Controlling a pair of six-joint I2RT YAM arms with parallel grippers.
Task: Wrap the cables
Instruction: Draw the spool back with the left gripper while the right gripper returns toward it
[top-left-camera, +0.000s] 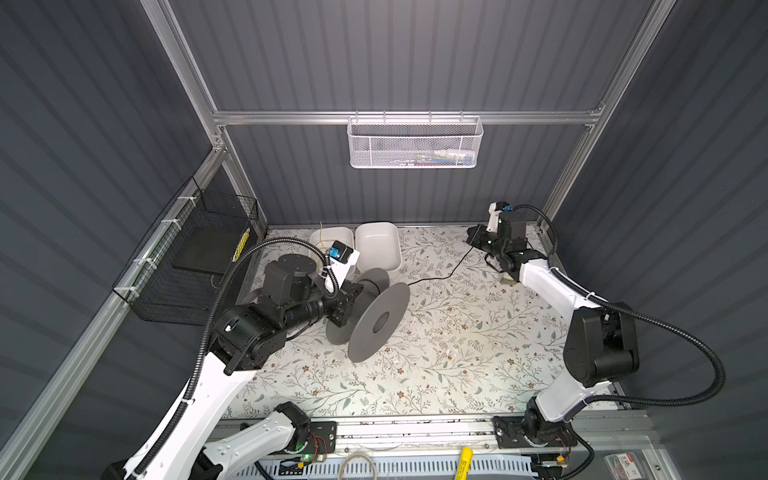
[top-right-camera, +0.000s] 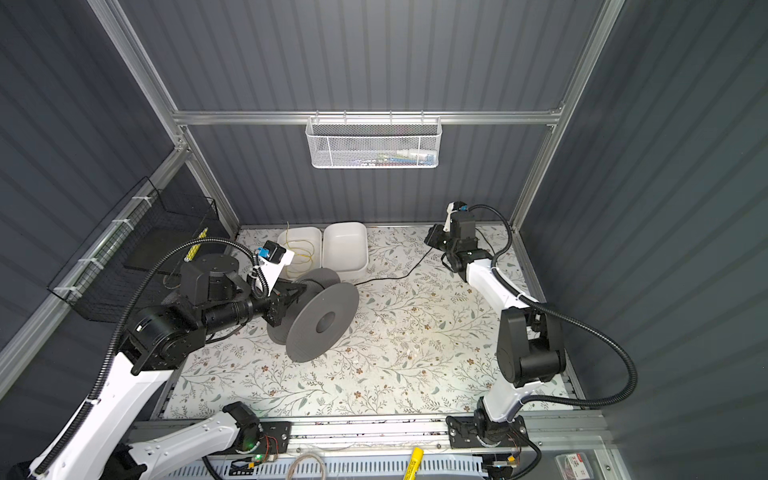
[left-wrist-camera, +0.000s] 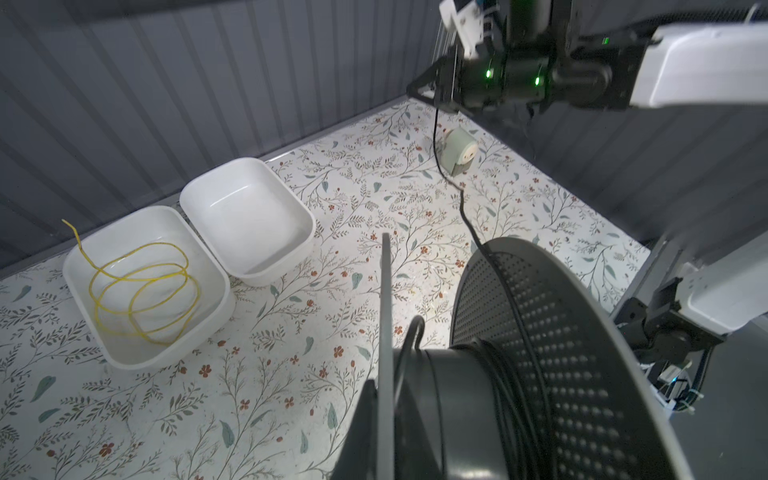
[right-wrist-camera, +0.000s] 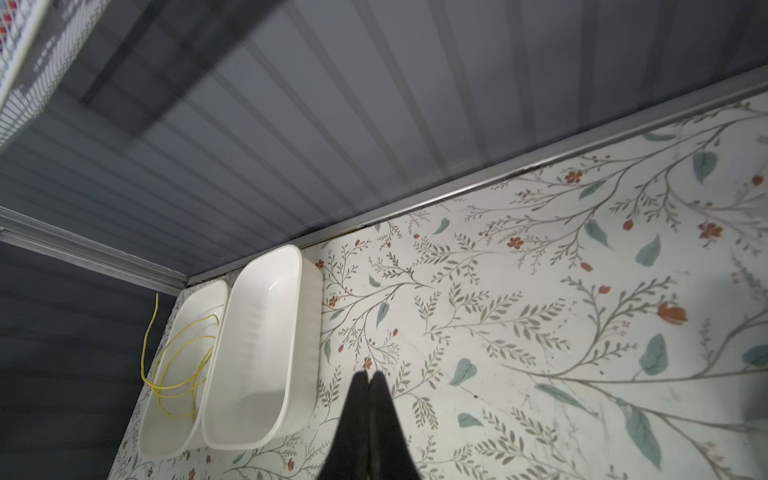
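Wire coil (left-wrist-camera: 145, 277) — yel. — in white tub (left-wrist-camera: 120, 237)

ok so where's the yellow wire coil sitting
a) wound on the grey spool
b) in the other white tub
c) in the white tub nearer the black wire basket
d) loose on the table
c: the yellow wire coil lies in the white tub nearer the black wire basket; the neighbouring tub holds nothing.

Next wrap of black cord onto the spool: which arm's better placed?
Left: the left pincer clamps the spool by its flange, so rolling that wrist should wind in cord. The right pincer is shut on the cord's far end; it likely only feeds.
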